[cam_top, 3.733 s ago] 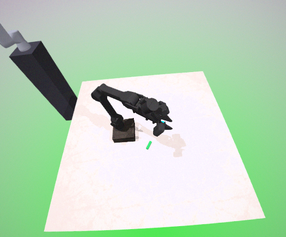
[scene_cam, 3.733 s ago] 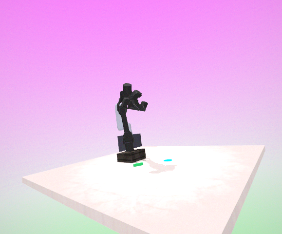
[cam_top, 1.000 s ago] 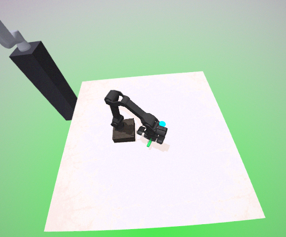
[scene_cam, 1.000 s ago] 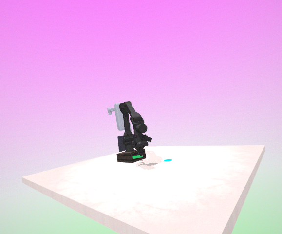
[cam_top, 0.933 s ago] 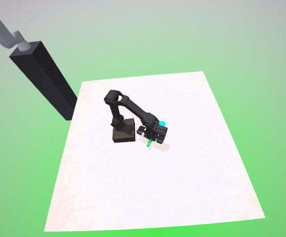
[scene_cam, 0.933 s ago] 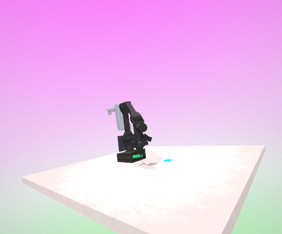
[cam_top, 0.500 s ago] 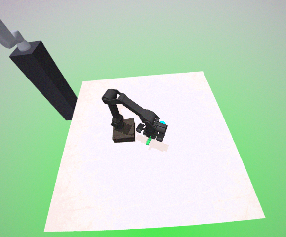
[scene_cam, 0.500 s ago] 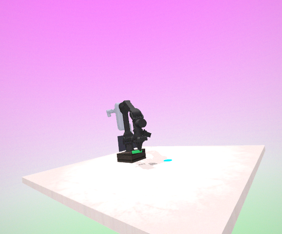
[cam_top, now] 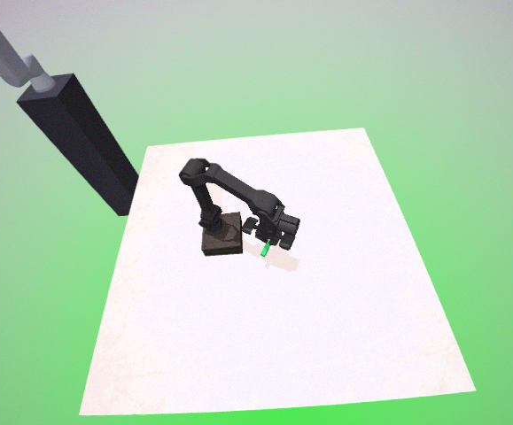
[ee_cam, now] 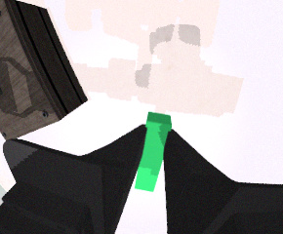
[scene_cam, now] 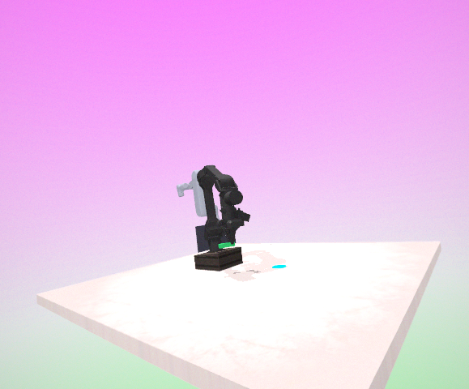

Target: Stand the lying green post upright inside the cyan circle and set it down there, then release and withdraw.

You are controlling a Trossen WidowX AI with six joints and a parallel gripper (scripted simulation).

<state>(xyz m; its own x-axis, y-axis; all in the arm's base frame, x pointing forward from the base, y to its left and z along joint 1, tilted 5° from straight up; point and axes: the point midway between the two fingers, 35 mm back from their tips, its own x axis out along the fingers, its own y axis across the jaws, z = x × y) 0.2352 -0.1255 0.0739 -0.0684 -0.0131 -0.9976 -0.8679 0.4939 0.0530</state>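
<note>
The green post is held between the fingertips of my gripper, which is shut on it. The post is raised above the table and lies nearly level in the exterior view, with most of its length sticking out to one side of the fingers. The cyan circle lies flat on the table, to the right of the gripper in the exterior view. It is not visible in the top view, where the arm is over that area, or in the wrist view.
The arm's dark wooden base block stands close to the gripper. The pale table carries the arm's shadow. A tall dark pillar with a grey arm on it stands beyond the table's left edge in the top view.
</note>
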